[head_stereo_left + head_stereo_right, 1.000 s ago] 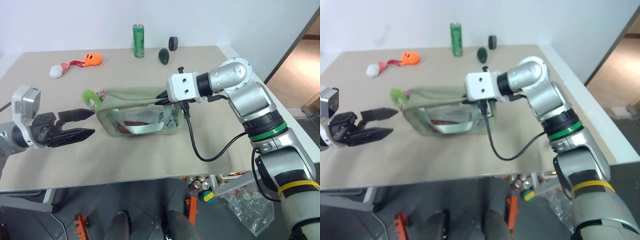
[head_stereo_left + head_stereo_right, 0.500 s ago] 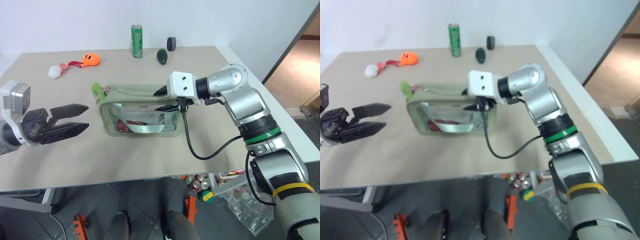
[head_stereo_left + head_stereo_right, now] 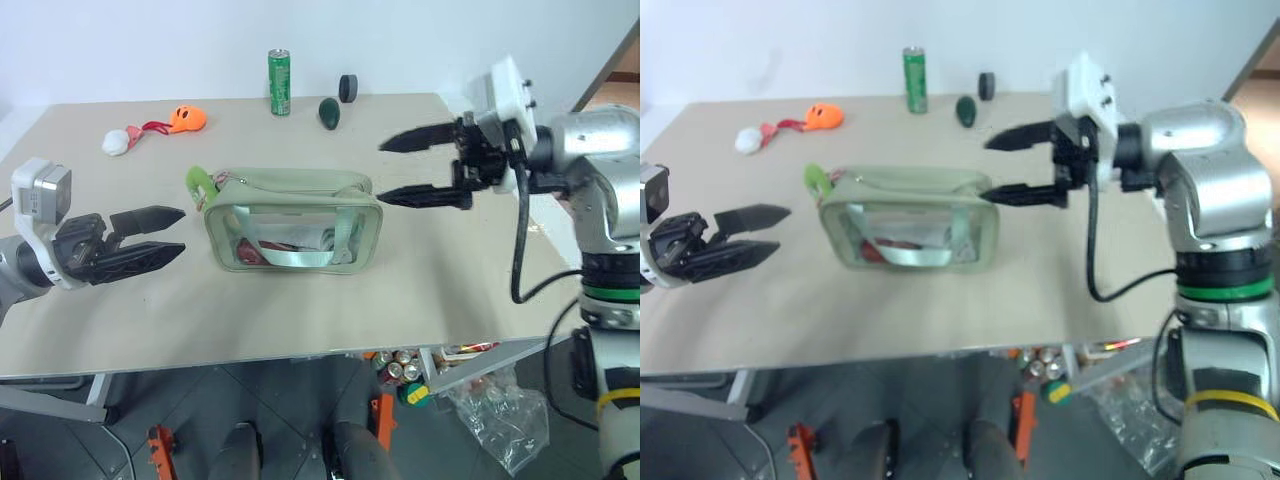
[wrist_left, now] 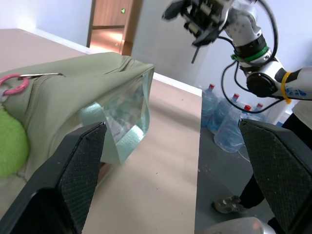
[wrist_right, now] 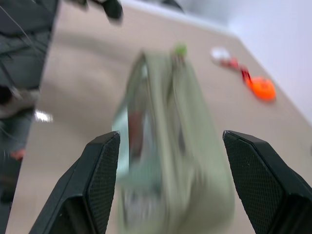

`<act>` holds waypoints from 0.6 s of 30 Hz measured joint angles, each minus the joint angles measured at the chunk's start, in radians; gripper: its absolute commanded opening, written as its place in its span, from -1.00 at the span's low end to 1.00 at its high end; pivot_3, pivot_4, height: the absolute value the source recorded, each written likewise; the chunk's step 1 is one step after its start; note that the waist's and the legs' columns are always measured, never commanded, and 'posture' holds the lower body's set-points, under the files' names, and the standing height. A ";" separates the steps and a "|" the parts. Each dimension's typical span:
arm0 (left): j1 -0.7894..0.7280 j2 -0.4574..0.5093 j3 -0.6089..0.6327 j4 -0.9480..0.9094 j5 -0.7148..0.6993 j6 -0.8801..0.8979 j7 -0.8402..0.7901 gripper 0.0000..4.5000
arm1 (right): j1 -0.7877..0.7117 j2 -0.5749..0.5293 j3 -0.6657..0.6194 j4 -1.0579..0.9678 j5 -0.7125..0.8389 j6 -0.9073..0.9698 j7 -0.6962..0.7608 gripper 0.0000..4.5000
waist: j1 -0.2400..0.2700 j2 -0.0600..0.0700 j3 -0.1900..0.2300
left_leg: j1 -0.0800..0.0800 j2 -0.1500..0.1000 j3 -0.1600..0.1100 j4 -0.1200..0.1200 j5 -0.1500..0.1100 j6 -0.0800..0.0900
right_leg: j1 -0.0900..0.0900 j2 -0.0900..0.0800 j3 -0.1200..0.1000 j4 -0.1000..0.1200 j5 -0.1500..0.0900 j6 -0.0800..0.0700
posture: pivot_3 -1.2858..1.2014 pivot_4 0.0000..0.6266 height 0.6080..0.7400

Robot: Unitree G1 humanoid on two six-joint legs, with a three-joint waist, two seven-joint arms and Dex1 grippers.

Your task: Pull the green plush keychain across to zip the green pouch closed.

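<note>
Two grippers up, both empty.

Head views: green pouch (image 3: 293, 220) stands on the table (image 3: 300, 300) mid-scene, clear window facing the robot, strap across the front. Green plush keychain (image 3: 199, 185) sits at the pouch's left top corner, touching it. Left gripper (image 3: 160, 235) hovers left of the pouch, near it but apart, fingers spread wide, pointing toward the plush end. Right gripper (image 3: 405, 170) hangs above the table just right of the pouch's right end, fingers parted, nothing between them, no contact with the pouch. At the far edge of the table: soda can (image 3: 279, 82), dark green egg shape (image 3: 328, 111), black disc (image 3: 347, 87), orange plush (image 3: 185, 119) with a white plush (image 3: 116, 143) beside it.

Left wrist view: pouch close ahead between the spread fingers (image 4: 73, 170), plush at its near corner with the pink loop (image 4: 13, 85) on the zipper pull. Right gripper visible beyond, off the pouch.

Right wrist view: blurred; pouch lies ahead between the parted fingers (image 5: 100, 180), plush at its far end, orange plush off to the side.
</note>
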 measured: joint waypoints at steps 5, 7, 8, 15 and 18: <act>-0.014 -0.004 -0.023 0.000 0.004 -0.002 -0.006 1.00 | 0.088 -0.009 0.005 0.001 -0.061 -0.027 -0.066 0.54 | -0.006 0.000 0.000 | 0.001 0.002 0.006 0.000 0.000 0.000 | -0.002 0.001 0.006 0.001 0.002 0.001 | 0.03 -0.52 1.00; -0.032 -0.011 -0.040 0.002 0.018 -0.006 -0.006 1.00 | 0.091 0.005 0.019 0.002 -0.079 -0.038 -0.094 0.54 | -0.005 0.000 0.000 | 0.001 0.001 0.008 0.000 0.000 0.000 | -0.002 0.002 0.008 0.001 0.002 0.002 | 0.03 -0.52 1.00; -0.039 -0.016 -0.043 0.004 0.021 -0.008 -0.004 1.00 | 0.091 0.010 0.024 0.002 -0.084 -0.041 -0.101 0.54 | -0.005 0.000 0.000 | 0.001 0.001 0.009 0.000 0.000 0.000 | -0.002 0.002 0.009 0.000 0.003 0.002 | 0.03 -0.52 1.00; -0.139 -0.077 -0.055 0.090 0.083 -0.074 0.040 1.00 | 0.114 0.082 0.046 0.033 -0.111 -0.053 -0.161 0.54 | -0.003 0.000 0.000 | 0.001 0.000 0.015 0.001 0.000 0.000 | -0.003 0.001 0.016 0.000 0.004 0.006 | 0.03 -0.52 1.00; -0.155 -0.089 -0.069 0.100 0.095 -0.086 0.050 1.00 | 0.119 0.097 0.067 0.037 -0.116 -0.056 -0.166 0.54 | -0.004 0.000 0.000 | 0.001 0.000 0.017 0.001 0.000 0.000 | -0.004 0.001 0.018 0.000 0.005 0.007 | 0.03 -0.52 1.00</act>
